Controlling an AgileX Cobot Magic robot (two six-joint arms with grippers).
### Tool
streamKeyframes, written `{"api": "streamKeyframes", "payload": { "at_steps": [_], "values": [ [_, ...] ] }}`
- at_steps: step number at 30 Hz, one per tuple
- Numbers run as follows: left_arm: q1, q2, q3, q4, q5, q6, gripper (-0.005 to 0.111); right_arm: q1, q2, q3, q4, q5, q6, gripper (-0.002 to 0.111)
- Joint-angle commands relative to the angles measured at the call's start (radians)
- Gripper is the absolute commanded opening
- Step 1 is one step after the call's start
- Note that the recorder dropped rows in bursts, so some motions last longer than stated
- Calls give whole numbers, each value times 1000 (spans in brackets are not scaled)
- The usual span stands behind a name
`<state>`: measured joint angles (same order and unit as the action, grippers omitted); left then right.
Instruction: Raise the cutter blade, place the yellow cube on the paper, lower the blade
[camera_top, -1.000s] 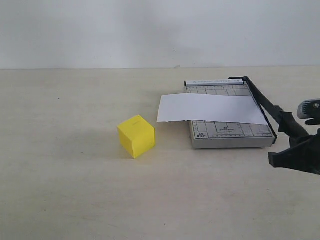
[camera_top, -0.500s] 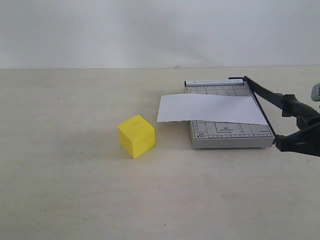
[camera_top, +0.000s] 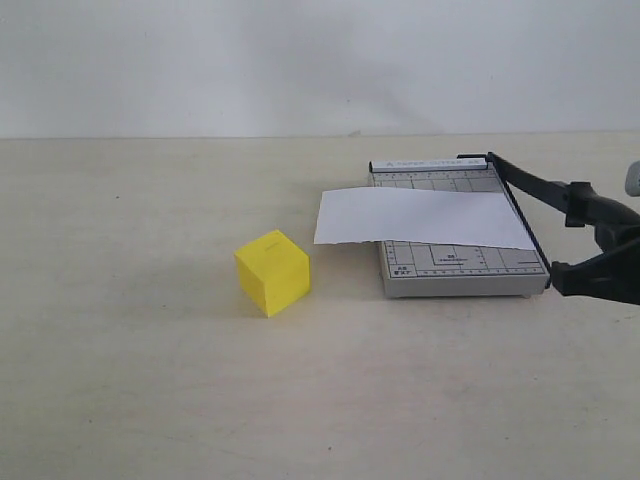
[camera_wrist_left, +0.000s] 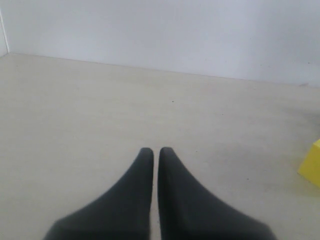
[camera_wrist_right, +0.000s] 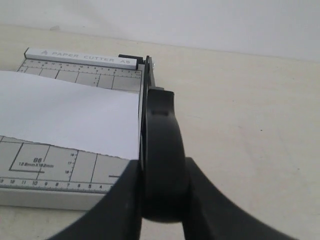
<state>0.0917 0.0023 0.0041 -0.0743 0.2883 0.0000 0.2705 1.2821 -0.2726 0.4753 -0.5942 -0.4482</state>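
Now my right gripper (camera_wrist_right: 163, 172) clamps the cutter blade (camera_top: 525, 190) by its handle; the yellow cube (camera_top: 272, 272) sits well left, nearer my left gripper (camera_wrist_left: 156, 152), pinched shut and empty.

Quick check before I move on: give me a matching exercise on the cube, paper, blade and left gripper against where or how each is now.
1 yellow cube
2 paper
3 cutter blade
4 left gripper

A lying across the grey board
B shut, empty
C on the bare table
D raised at an angle

Pairs: 1-C, 2-A, 3-D, 4-B
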Motion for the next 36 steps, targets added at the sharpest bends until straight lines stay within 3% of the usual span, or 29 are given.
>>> {"api": "streamKeyframes", "payload": {
  "at_steps": [1, 36],
  "values": [
    [-5, -2, -4, -12, 2, -12, 4, -2, -28, 0, 10, -141, -6, 0],
    [-5, -2, -4, -19, -62, -34, 4, -2, -28, 0, 38, -31, -10, 0]
  ]
}}
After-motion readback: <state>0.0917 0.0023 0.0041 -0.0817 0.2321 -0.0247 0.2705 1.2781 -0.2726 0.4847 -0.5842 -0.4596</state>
